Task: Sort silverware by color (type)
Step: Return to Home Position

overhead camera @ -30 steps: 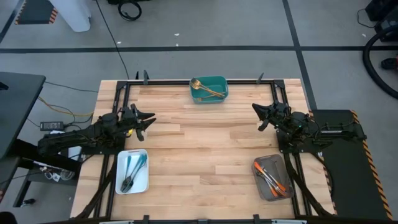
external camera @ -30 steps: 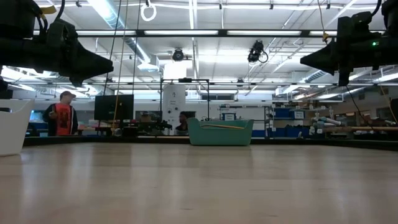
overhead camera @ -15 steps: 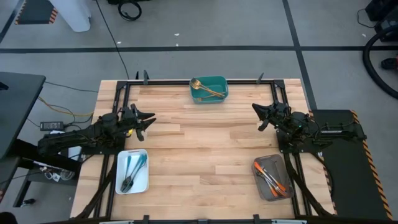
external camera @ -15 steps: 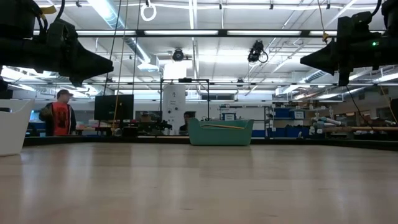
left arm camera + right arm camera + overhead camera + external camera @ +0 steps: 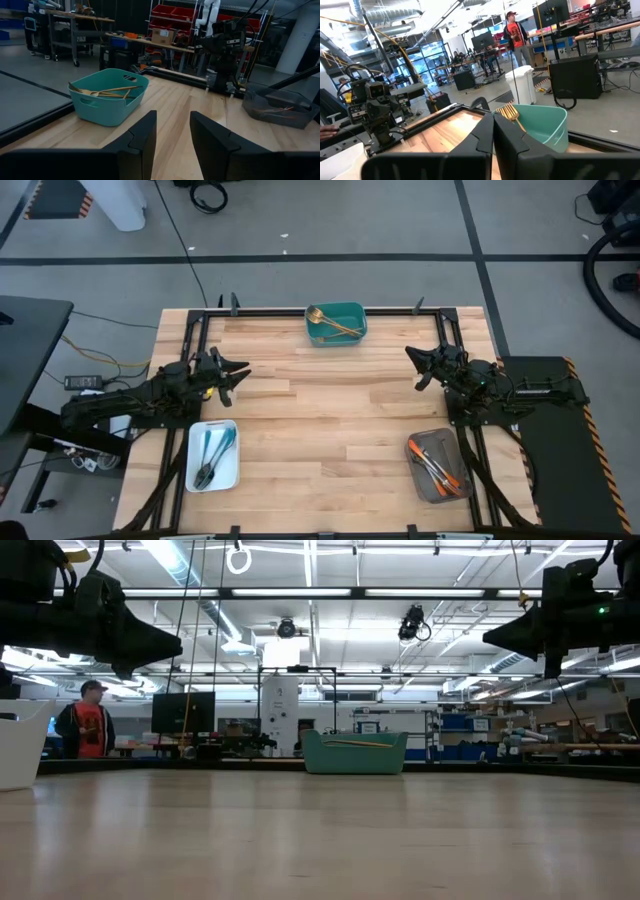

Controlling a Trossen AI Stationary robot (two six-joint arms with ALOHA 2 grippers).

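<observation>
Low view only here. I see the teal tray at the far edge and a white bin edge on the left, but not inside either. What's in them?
Observer: The high view shows gold forks and spoons in the teal tray and blue-handled pieces in the white tray.
Operator: Orange ones?
Observer: The orange-handled pieces lie in a grey tray at the near right corner, outside your frame.
Operator: Arms holding anything?
Observer: No. By the wrist views, the left gripper is open and empty, and the right gripper is shut on nothing.
</observation>
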